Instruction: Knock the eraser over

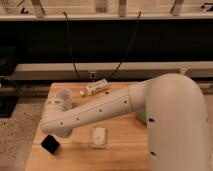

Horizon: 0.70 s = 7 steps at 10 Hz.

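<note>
Wooden table (125,156): contents as follows.

- Eraser (50,144): black block, near the front-left corner, standing on the tabletop, turned corner-on to the camera.
- Gripper (61,134): at the low end of the white arm (100,112), just above and right of the eraser; mostly hidden by the arm, so whether it is released or clenched cannot be told.
- Translucent cup (63,95): upright, near the back-left corner.
- White bottle (97,88): lying on its side at the back edge.
- Flat white-grey pad (99,136): mid-front, right of the eraser and apart from it.
</note>
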Tool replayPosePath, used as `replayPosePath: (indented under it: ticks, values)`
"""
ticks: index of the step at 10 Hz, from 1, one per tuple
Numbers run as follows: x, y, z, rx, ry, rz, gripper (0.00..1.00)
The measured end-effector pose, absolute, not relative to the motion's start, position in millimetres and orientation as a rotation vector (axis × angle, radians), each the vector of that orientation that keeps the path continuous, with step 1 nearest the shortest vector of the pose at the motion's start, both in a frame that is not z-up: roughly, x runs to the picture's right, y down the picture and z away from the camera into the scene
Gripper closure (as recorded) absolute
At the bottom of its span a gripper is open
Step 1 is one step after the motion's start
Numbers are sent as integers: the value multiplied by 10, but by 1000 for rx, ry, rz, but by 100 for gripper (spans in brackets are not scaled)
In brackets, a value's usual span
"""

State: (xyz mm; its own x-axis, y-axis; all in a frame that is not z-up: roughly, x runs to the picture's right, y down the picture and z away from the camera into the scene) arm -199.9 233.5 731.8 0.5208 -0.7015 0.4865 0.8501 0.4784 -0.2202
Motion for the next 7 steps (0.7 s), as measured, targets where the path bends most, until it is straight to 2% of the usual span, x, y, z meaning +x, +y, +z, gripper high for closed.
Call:
replayPosePath:
  ticks: [7]
  values:
    - [-2184,2341,7369,-456,-368,-1008,98]
